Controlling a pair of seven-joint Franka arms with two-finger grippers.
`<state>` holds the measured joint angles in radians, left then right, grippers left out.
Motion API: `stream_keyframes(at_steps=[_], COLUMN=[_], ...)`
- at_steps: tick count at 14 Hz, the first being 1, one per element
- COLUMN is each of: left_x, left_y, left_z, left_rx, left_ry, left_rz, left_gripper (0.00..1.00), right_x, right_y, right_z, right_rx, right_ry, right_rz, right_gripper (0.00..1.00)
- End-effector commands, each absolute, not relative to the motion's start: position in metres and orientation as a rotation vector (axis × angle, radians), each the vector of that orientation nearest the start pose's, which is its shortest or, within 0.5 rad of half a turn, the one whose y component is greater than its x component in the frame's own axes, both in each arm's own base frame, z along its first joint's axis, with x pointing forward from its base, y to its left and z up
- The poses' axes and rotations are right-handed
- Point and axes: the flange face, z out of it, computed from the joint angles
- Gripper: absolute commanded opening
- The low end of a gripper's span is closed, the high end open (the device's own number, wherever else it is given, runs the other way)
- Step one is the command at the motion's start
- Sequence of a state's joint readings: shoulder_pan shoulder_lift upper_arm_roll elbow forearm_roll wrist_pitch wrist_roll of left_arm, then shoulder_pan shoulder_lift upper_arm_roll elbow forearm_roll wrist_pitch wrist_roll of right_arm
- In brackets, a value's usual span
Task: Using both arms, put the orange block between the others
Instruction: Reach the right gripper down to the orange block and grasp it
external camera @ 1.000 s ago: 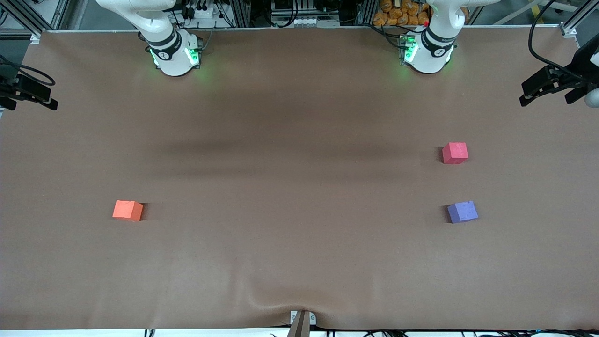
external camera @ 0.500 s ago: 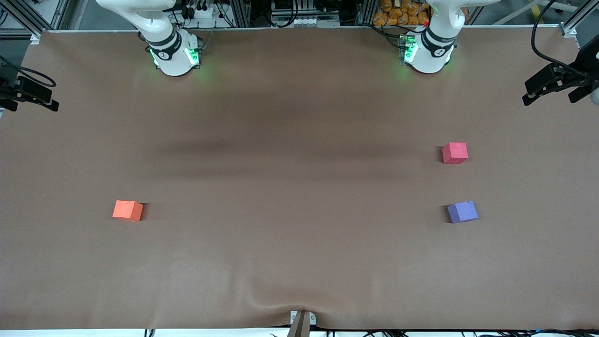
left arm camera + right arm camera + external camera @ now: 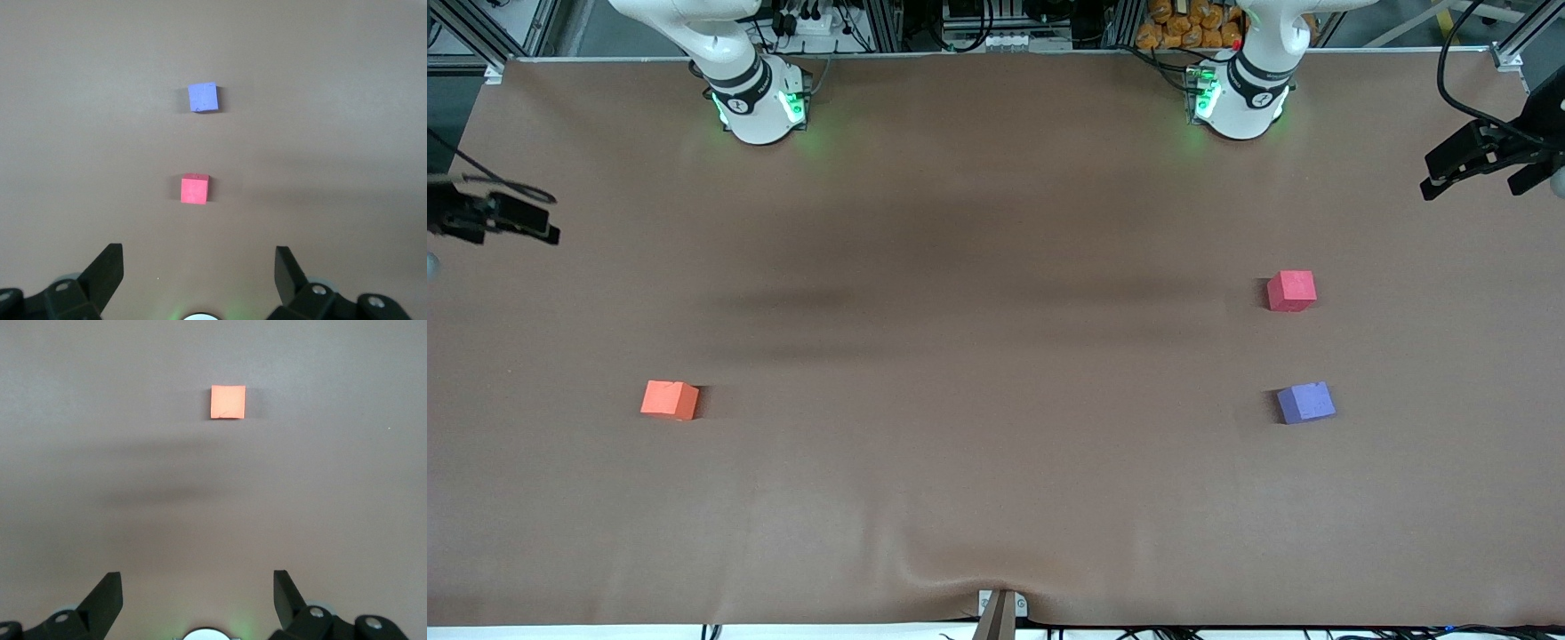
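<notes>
The orange block (image 3: 669, 399) is seen as a small matte cube with crisp edges, its top face paler than its side, resting flat on the brown bench (image 3: 996, 498) toward the right arm's end. Taken from the orange block as landmark, the pinkish-red cube (image 3: 1291, 291) and the purple cube (image 3: 1305, 402) are found well apart from it, toward the left arm's end; the purple cube lies about level with the orange block, the pinkish-red one farther from the front camera, with a bare gap left between the two. Wide open bench surrounds the orange block on every side, and no edge is close to it. The right hand (image 3: 197, 587) is held high over the bench near the orange block, fingers spread and empty. The left hand (image 3: 199, 263) is held over the bench above the two cubes, fingers likewise spread and empty.
</notes>
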<state>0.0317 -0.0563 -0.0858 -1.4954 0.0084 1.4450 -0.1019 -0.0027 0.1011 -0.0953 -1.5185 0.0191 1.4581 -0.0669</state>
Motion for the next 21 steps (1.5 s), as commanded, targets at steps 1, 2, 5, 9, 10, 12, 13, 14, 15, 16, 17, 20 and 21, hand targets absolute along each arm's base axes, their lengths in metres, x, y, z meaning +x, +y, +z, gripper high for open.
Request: stream_keyframes(at_steps=[1,2,5,9,10,12,13,14,15,16,17,20,21], left_x=[0.516,0.516,0.516,0.518,0.519,0.519,0.519,0.519,0.518,0.518,0.518,0.518,0.518], left_y=[-0.024,-0.021,-0.013,-0.006,-0.006,0.0,0.0,-0.001,0.001,0.002,0.003,0.003,0.004], left_z=[0.687,0.688,0.687,0.686,0.684,0.683,0.683,0.683,0.683,0.685,0.685,0.686,0.685], left_rx=[-3.126,-3.126,-3.125,-3.105,-3.105,-3.109,-3.107,-3.107,-3.107,-3.107,-3.109,-3.11,-3.11], left_ry=[-0.098,-0.106,-0.125,-0.1,-0.1,-0.104,-0.104,-0.102,-0.104,-0.107,-0.109,-0.109,-0.111], left_rz=[-0.009,-0.008,-0.006,-0.005,0.0,0.006,0.008,0.008,0.006,0.001,0.001,-0.001,0.001], left_gripper=[1.0,1.0,1.0,1.0,1.0,1.0,1.0,1.0,1.0,1.0,1.0,1.0,1.0], right_x=[0.592,0.601,0.621,0.64,0.646,0.652,0.653,0.652,0.649,0.647,0.648,0.656,0.658], right_y=[-0.055,-0.056,-0.055,-0.056,-0.058,-0.059,-0.06,-0.061,-0.061,-0.062,-0.063,-0.07,-0.075], right_z=[0.545,0.531,0.48,0.411,0.395,0.361,0.346,0.332,0.317,0.305,0.296,0.279,0.269], right_rx=[-3.126,-3.131,-3.143,-3.163,-3.166,-3.167,-3.167,-3.167,-3.166,-3.17,-3.173,-3.184,-3.186], right_ry=[0.039,0.038,0.031,0.021,0.022,0.022,0.023,0.025,0.024,0.026,0.024,0.009,0.02], right_rz=[0.288,0.282,0.264,0.184,0.177,0.209,0.221,0.231,0.243,0.22,0.201,0.13,0.115], right_gripper=[1.0,1.0,1.0,1.0,1.0,1.0,1.0,1.0,1.0,1.0,1.0,1.0,1.0])
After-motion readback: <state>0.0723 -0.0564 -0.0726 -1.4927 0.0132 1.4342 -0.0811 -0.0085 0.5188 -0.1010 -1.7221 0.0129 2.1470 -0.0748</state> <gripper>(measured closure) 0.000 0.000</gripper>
